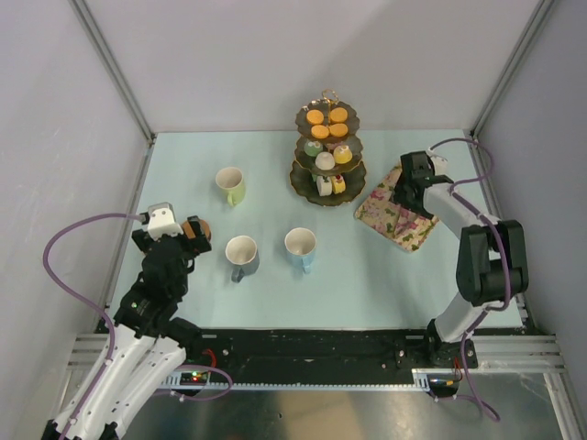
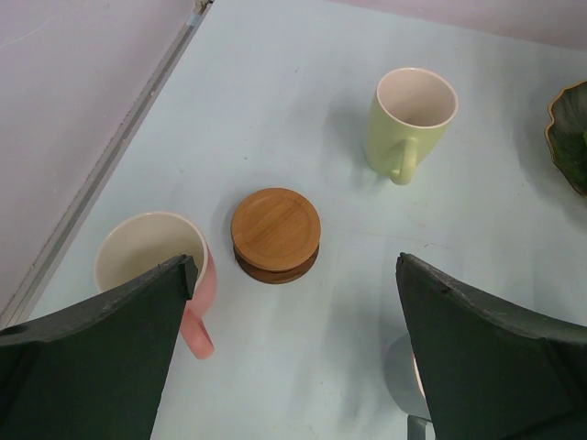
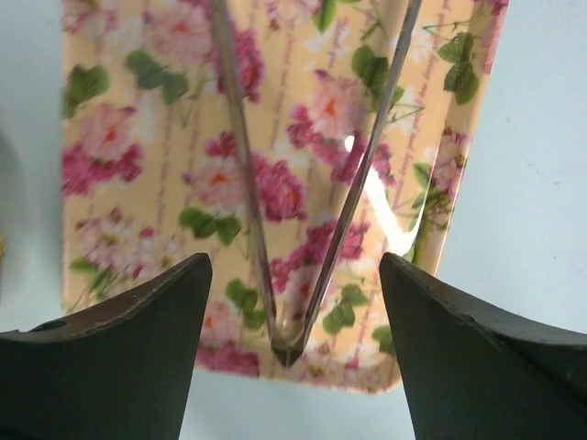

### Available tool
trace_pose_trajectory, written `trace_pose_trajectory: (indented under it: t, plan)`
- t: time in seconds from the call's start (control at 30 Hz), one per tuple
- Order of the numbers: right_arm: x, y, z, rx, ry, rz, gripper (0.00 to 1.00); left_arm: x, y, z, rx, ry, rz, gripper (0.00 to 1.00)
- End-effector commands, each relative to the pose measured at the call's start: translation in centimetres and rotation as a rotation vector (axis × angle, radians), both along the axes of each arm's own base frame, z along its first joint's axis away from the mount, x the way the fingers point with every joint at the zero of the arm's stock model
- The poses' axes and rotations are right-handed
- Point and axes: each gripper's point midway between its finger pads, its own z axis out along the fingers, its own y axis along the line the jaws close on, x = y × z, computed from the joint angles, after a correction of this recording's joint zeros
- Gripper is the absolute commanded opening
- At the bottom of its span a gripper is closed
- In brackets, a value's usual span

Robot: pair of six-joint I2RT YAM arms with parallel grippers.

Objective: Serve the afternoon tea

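The dark gold-rimmed three-tier stand (image 1: 328,174) holds small colourful cakes (image 1: 326,117) at the back middle. The yellow-green mug (image 1: 231,185), grey mug (image 1: 243,257) and blue mug (image 1: 301,247) stand on the table. My left gripper (image 1: 186,240) is open and empty. In the left wrist view (image 2: 298,367) it hovers just short of a stack of brown coasters (image 2: 275,234), with the pink mug (image 2: 151,261) by its left finger and the grey mug (image 2: 408,380) by its right. My right gripper (image 3: 293,348) is open over metal tongs (image 3: 367,165), with nothing between its fingers.
The floral rectangular tray (image 1: 396,215) lies at the right and carries the tongs; it fills the right wrist view (image 3: 138,156). The yellow-green mug (image 2: 413,124) stands beyond the coasters. The stand's rim (image 2: 570,137) shows at the far right. Enclosure walls bound the table's left, back and right.
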Motion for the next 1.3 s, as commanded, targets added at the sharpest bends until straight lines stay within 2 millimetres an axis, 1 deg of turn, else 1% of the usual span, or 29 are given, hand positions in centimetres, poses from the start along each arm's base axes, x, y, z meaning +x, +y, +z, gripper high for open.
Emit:
trace_pose_trajectory:
  t: [0.0,0.1,0.13,0.2,0.27,0.4,0.53,0.6,0.67,0.77,0.9,1.0,1.1,1.13,1.2,1.27]
  plan:
    - [-0.8,3.3,5.3,0.041,-0.069,0.117,0.80,0.3,0.0,0.6,0.009,-0.021,-0.001,0.98]
    - [-2.5,7.2,5.7,0.114,-0.043,0.216,0.80,0.3,-0.1,0.6,0.008,-0.020,-0.003,0.98]
    - [-3.1,8.8,5.7,0.146,-0.033,0.256,0.80,0.3,-0.1,0.6,0.008,-0.021,-0.003,0.98]
    - [-4.2,11.7,5.4,0.211,-0.016,0.313,0.80,0.3,-0.1,0.6,0.007,-0.022,-0.005,0.98]
    - [-5.0,13.8,4.8,0.268,-0.004,0.343,0.79,0.3,-0.1,0.7,0.004,-0.026,-0.006,0.98]
    - [-5.6,15.7,2.9,0.367,0.026,0.335,0.75,0.2,-0.1,0.8,0.002,-0.029,-0.005,0.98]
    - [-5.9,16.1,0.4,0.429,0.081,0.298,0.71,0.2,0.0,0.8,0.003,-0.031,-0.003,0.98]
    - [-6.0,15.6,-0.7,0.459,0.103,0.263,0.70,0.2,0.0,0.9,0.003,-0.034,0.001,0.98]
    - [-6.0,14.5,-1.8,0.486,0.116,0.204,0.69,0.2,0.1,0.8,0.006,-0.032,0.003,0.98]
    - [-5.7,11.8,-3.1,0.505,0.122,0.102,0.69,0.2,0.1,0.8,0.006,-0.032,0.003,0.98]
    - [-4.8,7.6,-3.8,0.499,0.098,-0.021,0.69,0.1,0.0,0.9,0.004,-0.034,-0.001,0.98]
    - [-3.8,4.2,-3.6,0.478,0.053,-0.109,0.70,0.1,0.0,1.0,0.001,-0.039,-0.002,0.98]
    - [-3.1,1.5,-2.9,0.445,0.002,-0.175,0.70,0.1,0.0,1.0,-0.002,-0.041,-0.004,0.98]
    - [-2.8,0.1,-2.4,0.431,-0.024,-0.203,0.70,0.1,0.0,1.1,-0.004,-0.043,-0.006,0.98]
    - [-2.5,-1.8,-1.4,0.396,-0.068,-0.236,0.70,0.1,-0.1,1.1,-0.008,-0.045,-0.012,0.98]
    - [-2.5,-2.8,0.0,0.381,-0.106,-0.242,0.70,0.1,-0.3,1.2,-0.012,-0.047,-0.019,0.98]
